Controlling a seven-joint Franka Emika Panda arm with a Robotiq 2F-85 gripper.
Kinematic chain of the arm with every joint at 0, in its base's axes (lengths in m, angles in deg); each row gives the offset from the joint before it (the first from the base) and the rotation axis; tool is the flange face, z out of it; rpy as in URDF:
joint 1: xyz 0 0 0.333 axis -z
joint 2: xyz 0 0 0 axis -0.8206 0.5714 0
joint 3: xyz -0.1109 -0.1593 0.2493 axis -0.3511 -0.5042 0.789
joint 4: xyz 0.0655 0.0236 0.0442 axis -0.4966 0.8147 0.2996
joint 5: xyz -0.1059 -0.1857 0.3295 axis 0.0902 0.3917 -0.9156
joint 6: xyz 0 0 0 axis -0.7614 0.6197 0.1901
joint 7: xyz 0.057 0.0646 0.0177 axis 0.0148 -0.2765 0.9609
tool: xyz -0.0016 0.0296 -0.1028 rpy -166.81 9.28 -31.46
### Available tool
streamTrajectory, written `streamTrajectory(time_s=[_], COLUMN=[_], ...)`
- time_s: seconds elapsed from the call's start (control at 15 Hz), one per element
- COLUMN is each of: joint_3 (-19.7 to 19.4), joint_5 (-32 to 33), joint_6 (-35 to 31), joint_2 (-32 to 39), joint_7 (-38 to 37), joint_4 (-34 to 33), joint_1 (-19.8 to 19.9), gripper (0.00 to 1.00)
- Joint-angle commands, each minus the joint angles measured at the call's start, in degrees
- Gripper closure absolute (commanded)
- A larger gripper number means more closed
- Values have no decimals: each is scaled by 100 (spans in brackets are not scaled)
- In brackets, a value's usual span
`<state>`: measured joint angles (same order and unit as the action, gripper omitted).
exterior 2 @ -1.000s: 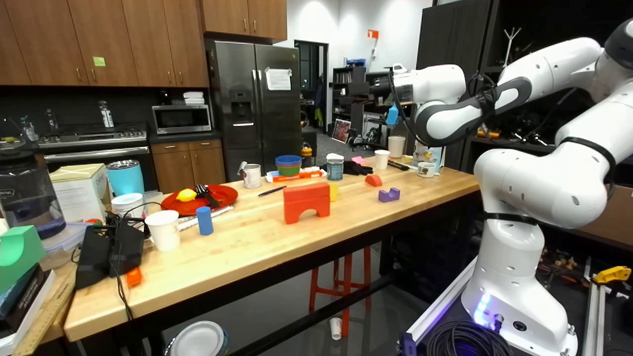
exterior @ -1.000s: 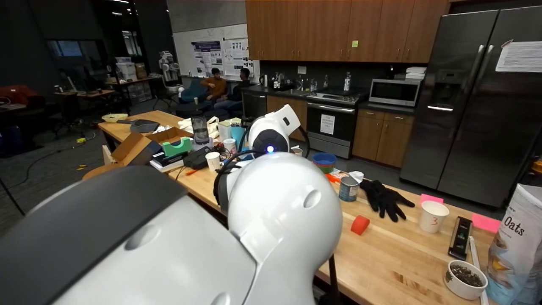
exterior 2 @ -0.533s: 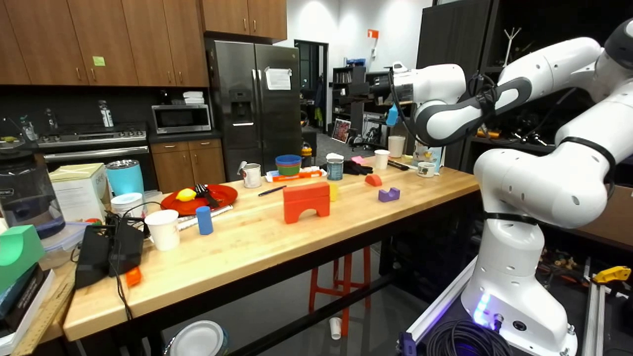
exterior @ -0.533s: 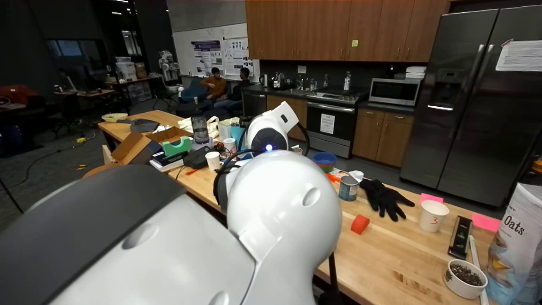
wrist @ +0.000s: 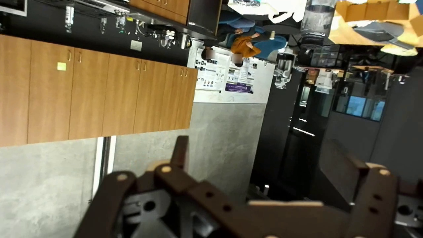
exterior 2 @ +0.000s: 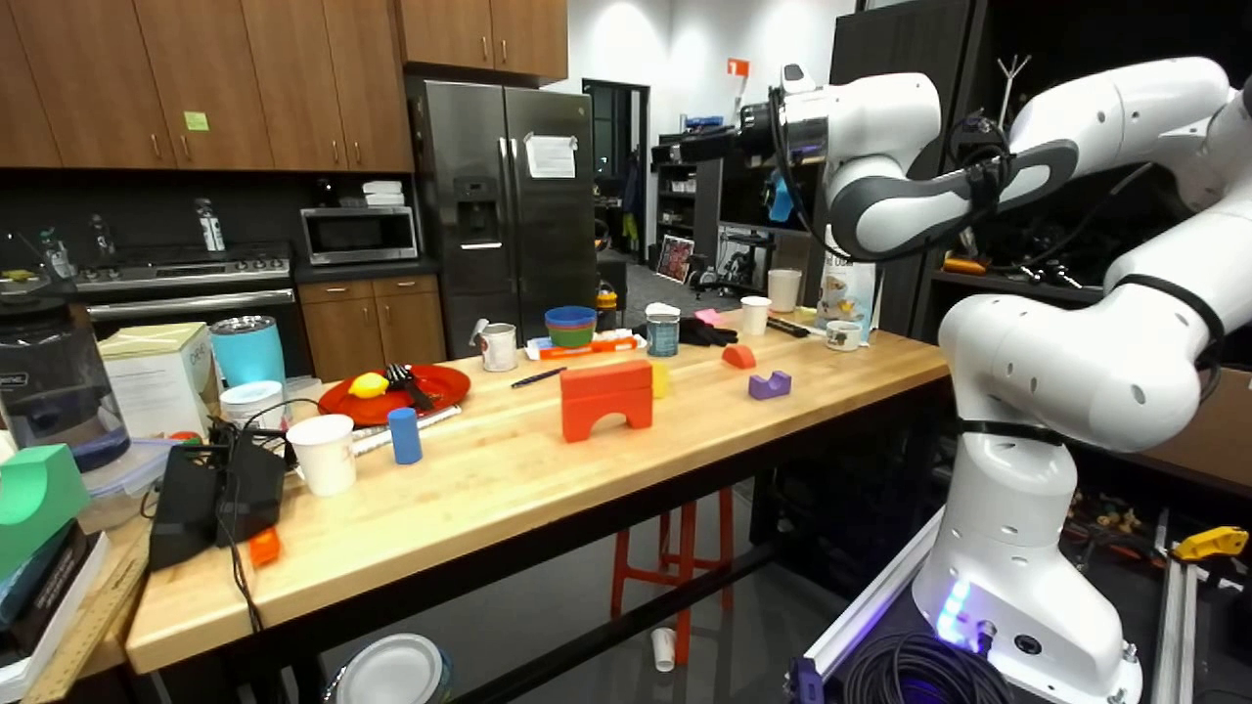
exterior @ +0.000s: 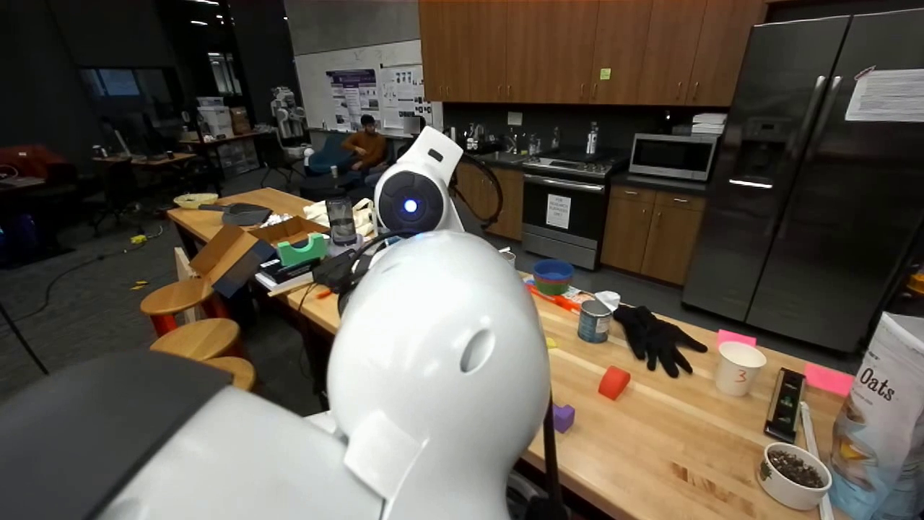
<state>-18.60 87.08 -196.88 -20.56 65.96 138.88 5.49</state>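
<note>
Two-finger claw: spread wide, bare gap, nothing held; raised above the height of the table.
Red blocks: rectangular block resting on arch block, both below the claw, well apart from it; nearest by our read.
Handling: we'd call them light, stiff, hard to damage; foam or wood, we can't tell. Smooth faces may slip; top one looks loose.
Hold: across the top block's thickness, mid-length; the arch, above its cutout.
Yellow block: below the claw, just beside the red blocks, partly hidden by them.
Arm: covers the red blocks in an exterior view.
Purple block: below the claw, arm side; both exterior views show it.
Wrist view: upside down; gives us the finger gap, with wooden cabinets beyond the claw, none of the blocks.
</note>
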Motion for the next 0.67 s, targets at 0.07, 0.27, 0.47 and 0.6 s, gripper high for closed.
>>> streamTrajectory(time_s=[0.07, 0.27, 0.47, 0.6], joint_3=[355, 619, 688, 735], joint_5=[-1, -959, -1668, -1695], joint_6=[968, 604, 581, 519], joint_2=[-532, -192, -231, -182], joint_7=[448, 1103, 1677, 1696], joint_4=[-148, 51, 144, 194], joint_1=[-593, -243, -269, -130], gripper=[0, 0, 0, 0])
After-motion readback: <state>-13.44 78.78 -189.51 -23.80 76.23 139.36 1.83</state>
